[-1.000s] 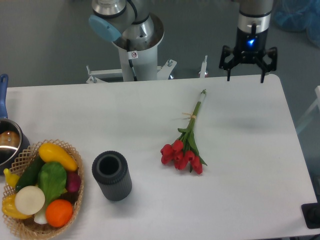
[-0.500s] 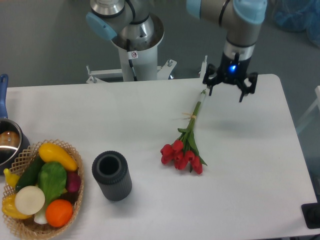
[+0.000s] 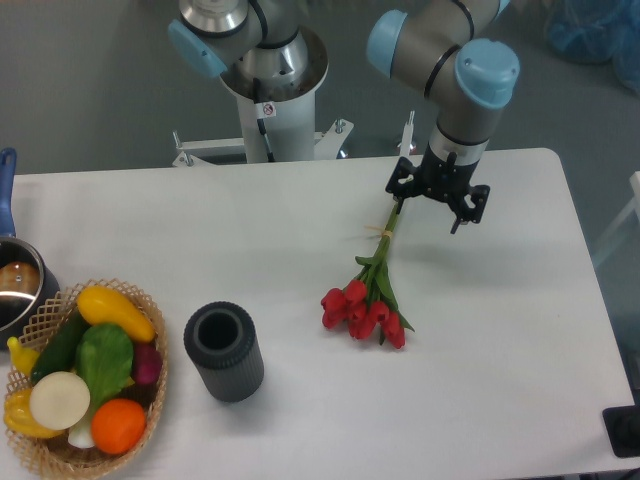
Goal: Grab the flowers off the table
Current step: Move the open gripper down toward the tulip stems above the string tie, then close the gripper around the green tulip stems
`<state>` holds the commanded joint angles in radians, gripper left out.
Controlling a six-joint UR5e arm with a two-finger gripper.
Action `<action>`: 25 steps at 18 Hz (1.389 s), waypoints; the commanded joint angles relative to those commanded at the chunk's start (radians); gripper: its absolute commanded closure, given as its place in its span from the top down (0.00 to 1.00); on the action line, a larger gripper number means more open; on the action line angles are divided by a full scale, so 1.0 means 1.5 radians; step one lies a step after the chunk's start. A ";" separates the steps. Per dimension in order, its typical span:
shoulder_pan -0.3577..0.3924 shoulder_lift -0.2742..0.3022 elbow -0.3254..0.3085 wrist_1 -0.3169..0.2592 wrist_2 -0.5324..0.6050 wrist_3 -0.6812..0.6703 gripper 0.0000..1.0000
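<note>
Flowers [image 3: 371, 295] flat on surface [image 3: 500, 330], ungrasped. Gripper [image 3: 432, 207] spread, empty, above stem end. Descent, pinch, lift all remaining.

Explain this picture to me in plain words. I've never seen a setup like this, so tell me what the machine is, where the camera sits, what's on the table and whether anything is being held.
One fixed camera looks down on a white table from above its front edge. The grey and blue machine is a robot arm; its two-finger gripper is open, over the stem end of the flowers, holding nothing. The flowers, red tulips tied with a tan band, lie flat on the table. Also there: a dark cylindrical cup, a wicker basket of vegetables, and a metal pot at the left edge.
</note>
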<state>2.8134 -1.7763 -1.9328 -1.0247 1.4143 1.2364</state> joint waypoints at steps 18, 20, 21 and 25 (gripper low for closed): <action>-0.044 -0.080 -0.010 0.007 -0.003 -0.037 1.00; -0.044 -0.080 -0.011 0.007 -0.002 -0.038 1.00; -0.045 -0.080 -0.011 0.007 -0.001 -0.038 1.00; -0.059 -0.082 -0.011 0.008 0.000 -0.053 1.00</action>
<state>2.7244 -1.8991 -1.9497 -1.0124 1.4143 1.1567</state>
